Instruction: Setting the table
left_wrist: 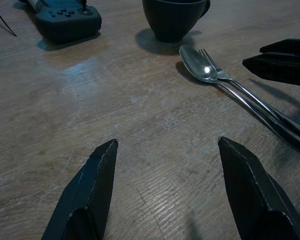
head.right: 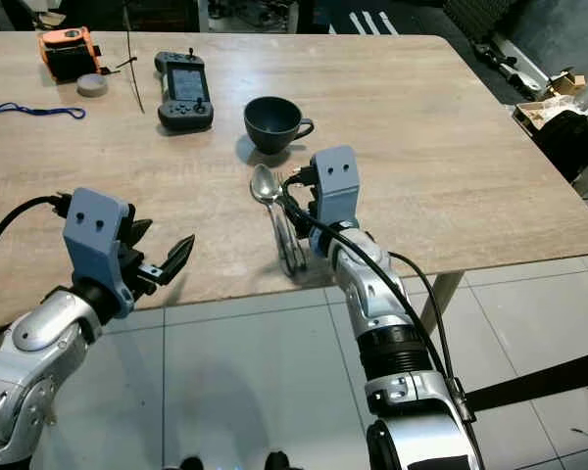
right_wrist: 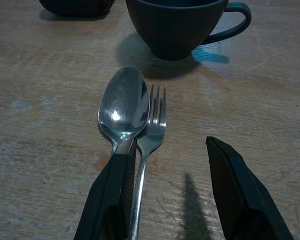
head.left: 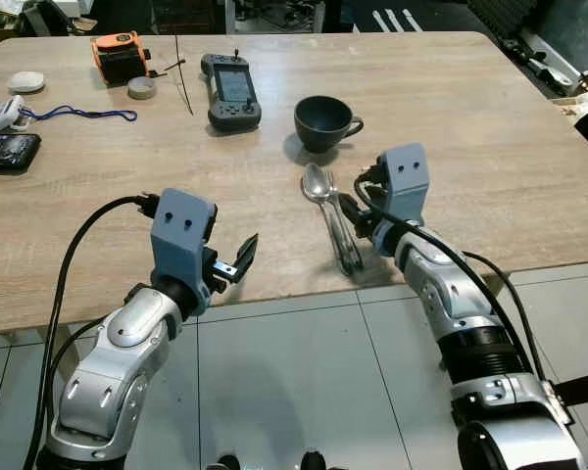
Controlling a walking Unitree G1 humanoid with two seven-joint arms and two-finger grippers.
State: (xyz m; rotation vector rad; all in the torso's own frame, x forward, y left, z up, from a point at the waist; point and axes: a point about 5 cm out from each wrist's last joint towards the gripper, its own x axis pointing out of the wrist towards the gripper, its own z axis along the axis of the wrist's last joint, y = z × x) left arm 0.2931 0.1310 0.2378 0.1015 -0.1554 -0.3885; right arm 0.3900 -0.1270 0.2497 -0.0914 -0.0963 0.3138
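Note:
On the wooden table (head.left: 490,127) a silver spoon (right_wrist: 124,104) and a fork (right_wrist: 155,117) lie side by side, their heads pointing at a dark cup (head.left: 323,122) that stands upright just beyond them. My right gripper (right_wrist: 167,150) is open and low over the two handles near the table's front edge. One of its fingers (right_wrist: 115,195) covers the spoon's handle, and the other stands clear to the side on bare wood. My left gripper (left_wrist: 167,145) is open with nothing in it, hovering at the front edge to the left of the cutlery.
At the back left of the table lie a black handheld controller (head.left: 231,90), an orange tape measure (head.left: 118,54), a tape roll (head.left: 142,87), a blue lanyard (head.left: 78,114), a phone (head.left: 8,150) and a white disc (head.left: 25,81). Grey floor tiles (head.left: 304,392) lie below the front edge.

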